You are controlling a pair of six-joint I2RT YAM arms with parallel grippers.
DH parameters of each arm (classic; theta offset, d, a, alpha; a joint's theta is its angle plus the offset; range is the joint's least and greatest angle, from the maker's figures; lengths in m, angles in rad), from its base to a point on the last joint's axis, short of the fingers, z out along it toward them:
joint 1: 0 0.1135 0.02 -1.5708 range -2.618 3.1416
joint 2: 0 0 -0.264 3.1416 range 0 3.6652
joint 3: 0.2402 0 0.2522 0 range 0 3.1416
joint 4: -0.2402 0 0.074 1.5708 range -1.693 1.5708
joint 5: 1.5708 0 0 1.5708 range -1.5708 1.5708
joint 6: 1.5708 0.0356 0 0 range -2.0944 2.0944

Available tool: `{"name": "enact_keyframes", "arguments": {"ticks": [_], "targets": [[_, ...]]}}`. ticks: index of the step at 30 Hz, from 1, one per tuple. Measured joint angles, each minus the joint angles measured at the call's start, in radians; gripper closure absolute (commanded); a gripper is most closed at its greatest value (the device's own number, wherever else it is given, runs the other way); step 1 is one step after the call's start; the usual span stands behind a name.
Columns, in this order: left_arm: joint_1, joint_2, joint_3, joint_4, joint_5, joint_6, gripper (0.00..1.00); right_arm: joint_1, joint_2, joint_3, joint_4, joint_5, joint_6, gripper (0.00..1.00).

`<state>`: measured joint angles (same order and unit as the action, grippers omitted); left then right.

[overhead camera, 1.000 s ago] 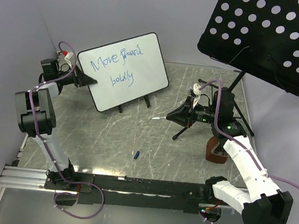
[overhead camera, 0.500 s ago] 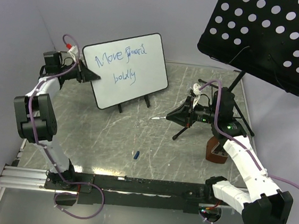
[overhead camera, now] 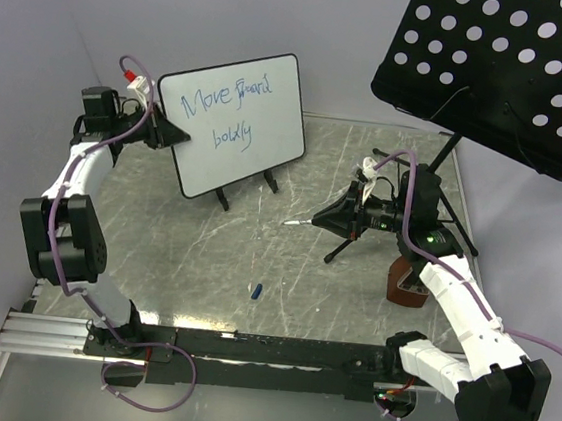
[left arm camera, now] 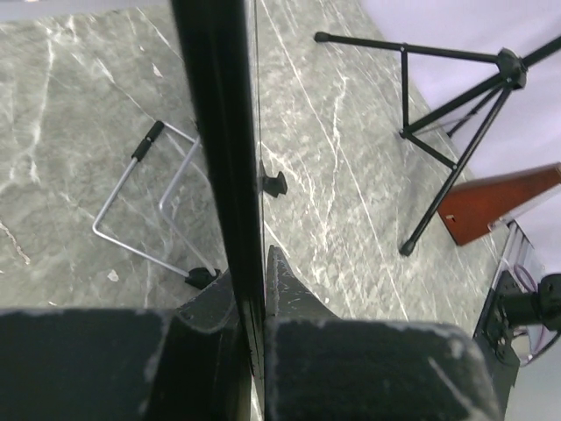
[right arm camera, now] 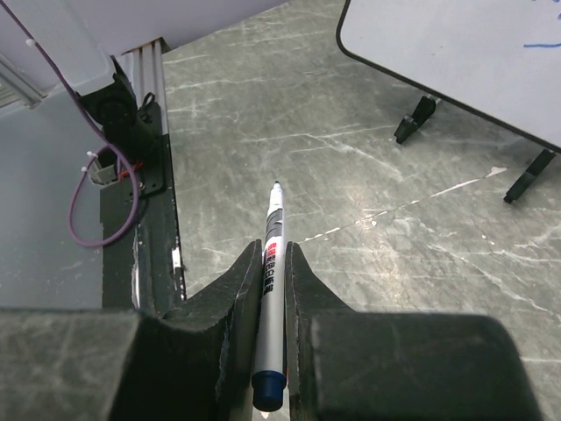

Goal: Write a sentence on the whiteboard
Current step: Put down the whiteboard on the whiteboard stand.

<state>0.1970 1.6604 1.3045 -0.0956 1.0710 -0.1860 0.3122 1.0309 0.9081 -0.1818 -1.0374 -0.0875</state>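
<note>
Top external: music stand beside rt tool, blue cap apart.

Bright, even light leaves soft shadows and a faint glare on my table, while my near fingers look blurred.

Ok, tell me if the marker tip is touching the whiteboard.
No: the marker in the right fingers points over the tabletop, well apart from the whiteboard.

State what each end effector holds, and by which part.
Left end effector: whiteboard, by its side rim. Right end effector: marker, by its barrel.
</note>
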Motion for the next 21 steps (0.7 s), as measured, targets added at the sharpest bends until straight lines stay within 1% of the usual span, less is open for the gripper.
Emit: {"name": "enact_keyframes", "arguments": {"ticks": [5, 9, 14, 17, 21], "targets": [[-0.047, -0.003, 0.075, -0.073, -0.056, -0.01, 0.99, 0.006, 0.0, 0.0, 0.0, 0.0, -0.003, 1.0], [-0.084, -0.005, 0.118, -0.108, -0.065, -0.021, 0.99, 0.009, 0.0, 0.0, -0.001, 0.0, -0.006, 1.0], [-0.099, -0.011, 0.118, -0.146, -0.06, -0.01, 0.99, 0.009, 0.0, 0.0, -0.002, 0.0, -0.008, 1.0], [-0.094, -0.011, 0.114, -0.182, -0.076, 0.01, 0.99, 0.009, 0.0, 0.0, -0.002, 0.0, -0.008, 1.0], [-0.075, -0.011, 0.089, -0.181, -0.083, 0.016, 0.99, 0.009, 0.0, 0.0, -0.003, 0.0, -0.008, 1.0]]}}
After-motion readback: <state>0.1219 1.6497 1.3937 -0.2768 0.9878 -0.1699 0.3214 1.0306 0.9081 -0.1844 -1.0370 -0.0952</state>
